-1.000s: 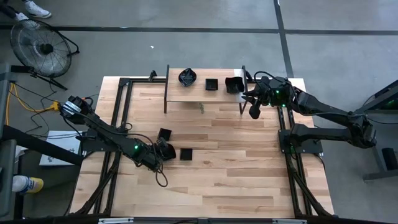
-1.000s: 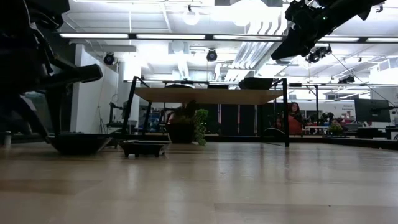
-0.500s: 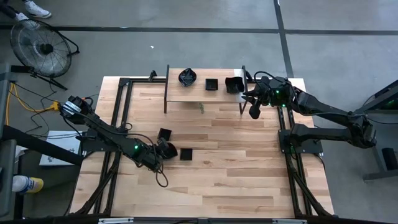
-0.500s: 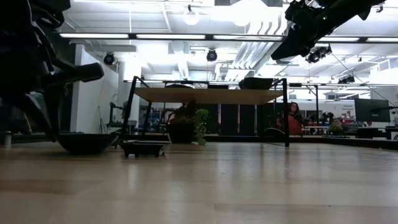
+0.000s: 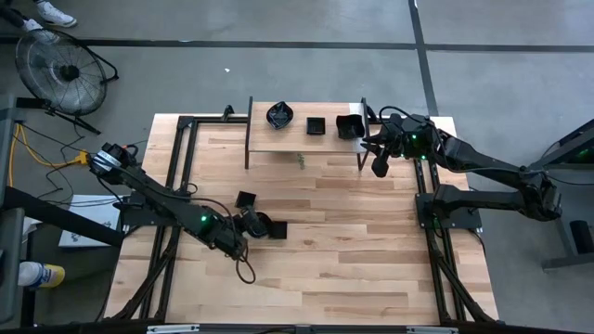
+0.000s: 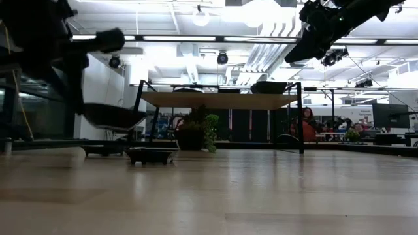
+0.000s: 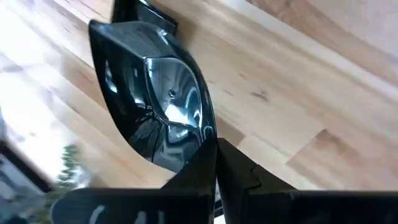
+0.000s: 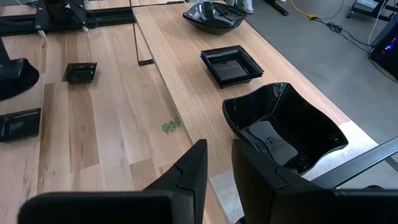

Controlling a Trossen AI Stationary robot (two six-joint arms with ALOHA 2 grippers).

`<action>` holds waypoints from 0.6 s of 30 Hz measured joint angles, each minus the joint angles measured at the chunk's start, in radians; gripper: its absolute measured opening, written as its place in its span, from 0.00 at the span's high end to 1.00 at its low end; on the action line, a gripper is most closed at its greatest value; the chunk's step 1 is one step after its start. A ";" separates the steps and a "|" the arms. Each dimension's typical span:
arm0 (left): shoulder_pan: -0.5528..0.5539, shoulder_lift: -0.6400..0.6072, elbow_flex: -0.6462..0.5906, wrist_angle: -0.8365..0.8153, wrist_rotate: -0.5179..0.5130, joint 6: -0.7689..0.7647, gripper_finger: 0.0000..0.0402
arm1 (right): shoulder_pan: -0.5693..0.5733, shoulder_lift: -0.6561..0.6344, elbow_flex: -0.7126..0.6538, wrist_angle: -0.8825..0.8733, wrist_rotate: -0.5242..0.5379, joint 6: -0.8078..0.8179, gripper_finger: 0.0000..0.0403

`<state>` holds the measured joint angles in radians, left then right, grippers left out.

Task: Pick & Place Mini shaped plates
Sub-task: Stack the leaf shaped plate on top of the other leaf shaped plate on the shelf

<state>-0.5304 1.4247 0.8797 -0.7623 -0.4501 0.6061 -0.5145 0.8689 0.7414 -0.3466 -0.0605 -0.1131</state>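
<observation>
The wooden table (image 5: 371, 241) carries a raised shelf (image 5: 278, 139) at its far edge. Well in front of the shelf, toward the left arm's side, the left gripper (image 5: 252, 223) is clenched on the rim of a rounded plate (image 7: 155, 99), held clear of the tabletop. Two small square plates (image 5: 246, 199) lie just beside it. Over the shelf's right end the right gripper (image 5: 379, 167) hangs with fingers slightly apart, holding nothing, above an angular plate (image 8: 286, 127).

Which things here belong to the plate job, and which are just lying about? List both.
Job: plate in left gripper; two table plates; three shelf plates.
Lying about: fan; potted plant.
</observation>
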 joint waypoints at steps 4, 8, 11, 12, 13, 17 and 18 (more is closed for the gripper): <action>0.000 0.000 0.031 -0.022 -0.030 0.127 1.00 | 0.000 0.000 0.000 0.000 0.000 0.000 0.83; 0.001 0.000 0.038 -0.032 -0.083 0.326 1.00 | 0.000 0.000 0.000 0.000 0.000 0.000 0.83; 0.031 0.000 0.038 -0.030 -0.135 0.394 1.00 | 0.000 0.000 0.000 0.000 0.000 -0.001 0.83; 0.047 0.000 0.038 -0.030 -0.143 0.407 1.00 | 0.000 0.000 0.000 0.000 0.000 -0.003 0.83; 0.066 -0.004 0.038 -0.030 -0.144 0.419 1.00 | 0.000 0.000 0.000 0.000 0.000 -0.003 0.83; 0.141 -0.033 0.038 -0.016 -0.134 0.512 1.00 | 0.000 0.000 0.000 0.000 0.000 -0.017 0.83; 0.159 -0.044 0.038 -0.009 -0.131 0.542 1.00 | 0.000 0.000 0.000 0.000 0.000 -0.022 0.83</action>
<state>-0.3712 1.3802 0.9180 -0.7708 -0.5811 1.1484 -0.5144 0.8692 0.7414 -0.3462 -0.0604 -0.1350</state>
